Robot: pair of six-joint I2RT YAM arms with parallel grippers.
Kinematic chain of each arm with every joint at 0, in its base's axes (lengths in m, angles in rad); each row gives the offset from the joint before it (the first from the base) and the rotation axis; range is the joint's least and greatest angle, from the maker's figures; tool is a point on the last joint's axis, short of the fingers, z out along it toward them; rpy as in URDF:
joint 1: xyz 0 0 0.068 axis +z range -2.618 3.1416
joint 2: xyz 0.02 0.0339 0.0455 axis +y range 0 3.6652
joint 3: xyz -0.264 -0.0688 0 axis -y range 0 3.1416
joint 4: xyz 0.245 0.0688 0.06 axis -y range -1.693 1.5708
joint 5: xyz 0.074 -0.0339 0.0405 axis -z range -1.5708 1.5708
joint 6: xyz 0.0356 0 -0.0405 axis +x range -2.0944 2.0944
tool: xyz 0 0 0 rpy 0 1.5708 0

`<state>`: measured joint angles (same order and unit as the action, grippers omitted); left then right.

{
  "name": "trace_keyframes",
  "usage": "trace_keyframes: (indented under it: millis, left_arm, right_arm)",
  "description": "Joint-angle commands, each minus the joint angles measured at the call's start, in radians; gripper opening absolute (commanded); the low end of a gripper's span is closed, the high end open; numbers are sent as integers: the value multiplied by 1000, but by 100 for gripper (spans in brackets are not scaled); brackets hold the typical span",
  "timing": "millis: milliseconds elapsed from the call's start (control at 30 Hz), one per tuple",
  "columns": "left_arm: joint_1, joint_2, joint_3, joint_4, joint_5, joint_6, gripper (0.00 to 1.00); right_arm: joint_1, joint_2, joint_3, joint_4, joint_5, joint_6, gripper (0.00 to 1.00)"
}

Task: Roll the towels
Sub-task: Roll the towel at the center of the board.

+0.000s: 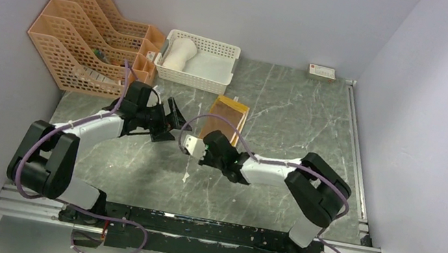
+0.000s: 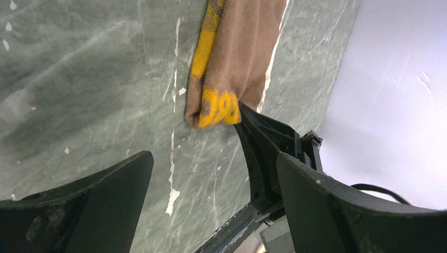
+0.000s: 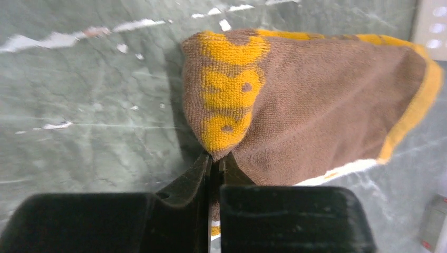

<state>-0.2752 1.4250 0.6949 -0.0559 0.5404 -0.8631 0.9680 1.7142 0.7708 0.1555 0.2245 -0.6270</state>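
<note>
Brown terry towel with mustard-yellow patches (image 1: 229,115) lies folded on the green marbled desk (image 1: 299,119), a little short of the middle of its far edge. Its near corner is pinched between the fully closed fingers of the right hand (image 3: 216,158), probably so that this edge can be turned over to start the roll. Left hand (image 1: 170,119) hovers just beside the cloth, spread wide and holding nothing, likely placed to steady it. Cream-white rolled towel (image 1: 178,52) already sits in the white plastic lattice basket (image 1: 214,85) at the far edge.

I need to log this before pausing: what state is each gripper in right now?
Left gripper: jaws open, holding nothing.
Right gripper: jaws closed on a corner of the brown towel.
</note>
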Motion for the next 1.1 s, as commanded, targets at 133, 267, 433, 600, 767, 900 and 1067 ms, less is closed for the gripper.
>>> trace_keyframes:
  millis: [133, 267, 433, 600, 767, 900, 1067]
  left_arm:
    - [2, -66, 114, -160, -56, 234, 99]
    - [2, -129, 56, -162, -86, 223, 99]
    - [13, -159, -25, -111, -54, 193, 99]
    - [13, -143, -91, -7, 14, 144, 99]
    - [-3, -132, -131, 66, 34, 102, 99]
    - [-55, -134, -133, 70, 13, 95, 99]
    - [-130, -92, -150, 84, -37, 74, 99]
  right_arm:
    - [-164, -8, 292, -449, -651, 270, 0]
    - [-225, 47, 404, -543, -893, 366, 0]
    - [-328, 88, 367, -430, -1159, 559, 0]
    - [-370, 130, 290, -238, -1259, 727, 2]
    - [-390, 236, 308, -127, -1305, 895, 3]
    - [-390, 314, 342, -103, -1290, 959, 3]
    - [-416, 357, 324, -9, -1283, 1049, 2]
